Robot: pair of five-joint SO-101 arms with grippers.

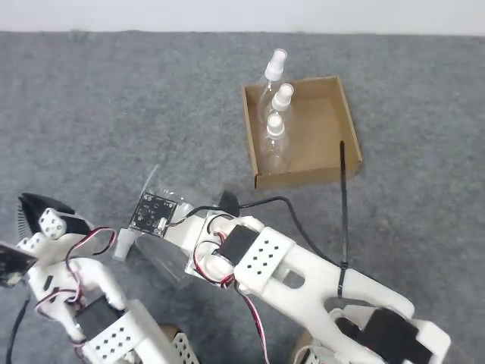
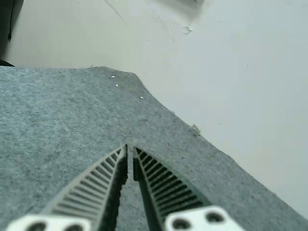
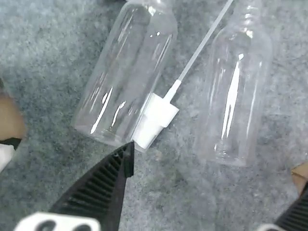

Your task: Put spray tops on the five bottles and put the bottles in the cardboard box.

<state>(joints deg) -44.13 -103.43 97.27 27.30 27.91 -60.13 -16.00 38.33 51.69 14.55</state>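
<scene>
My high camera overlooks the grey mat [image 1: 114, 98]; left wrist faces low across it toward a wall [image 2: 231, 72], right wrist closely downward.

No writing, label or number can be read anywhere here. The clear plastic bottles [image 3: 127, 72] lying just beyond the right arm's black ribbed fingers [image 3: 103, 187] look plain. So does the brown cardboard box [image 1: 311, 174]. The small dark circuit board [image 1: 151, 212] behind those fingers may carry marks, but they are too small to tell.

Plain robot test bench: grey felt mat [image 1: 114, 114], white wall [image 2: 240, 72].
</scene>
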